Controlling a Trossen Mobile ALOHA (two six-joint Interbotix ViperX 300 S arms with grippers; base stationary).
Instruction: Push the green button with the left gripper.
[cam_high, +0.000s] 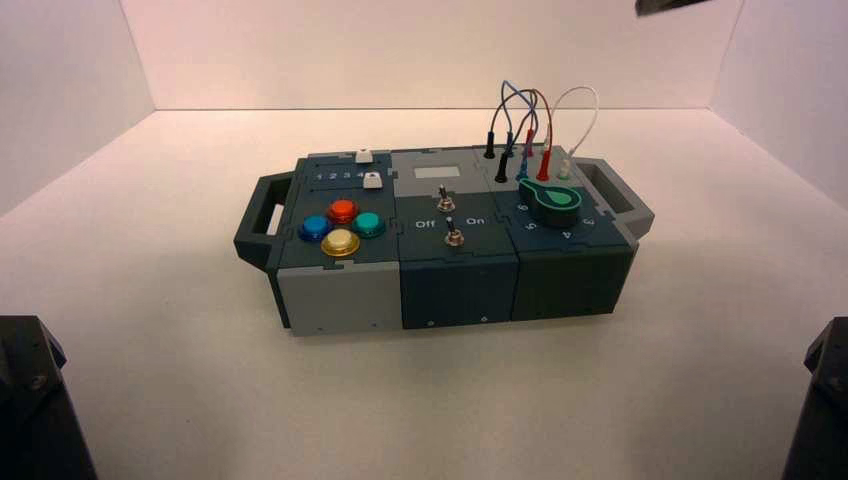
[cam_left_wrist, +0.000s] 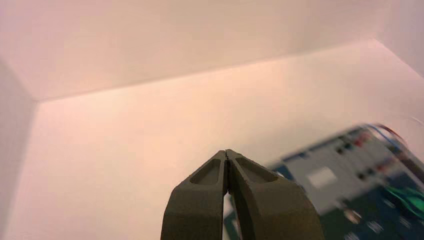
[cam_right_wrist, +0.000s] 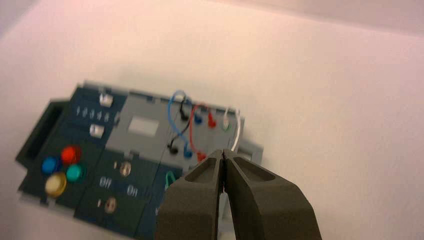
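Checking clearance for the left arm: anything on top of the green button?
Nothing. The green button sits uncovered on the box, in a cluster with red, blue and yellow ones. The left gripper is shut, off the box. The right gripper is shut too, above the box.

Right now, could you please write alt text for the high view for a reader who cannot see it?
A dark box stands mid-table with the green button in a cluster beside red, blue and yellow buttons at its left end. Both arms show at the bottom corners, their grippers raised mostly out of view, and nothing touches the box.
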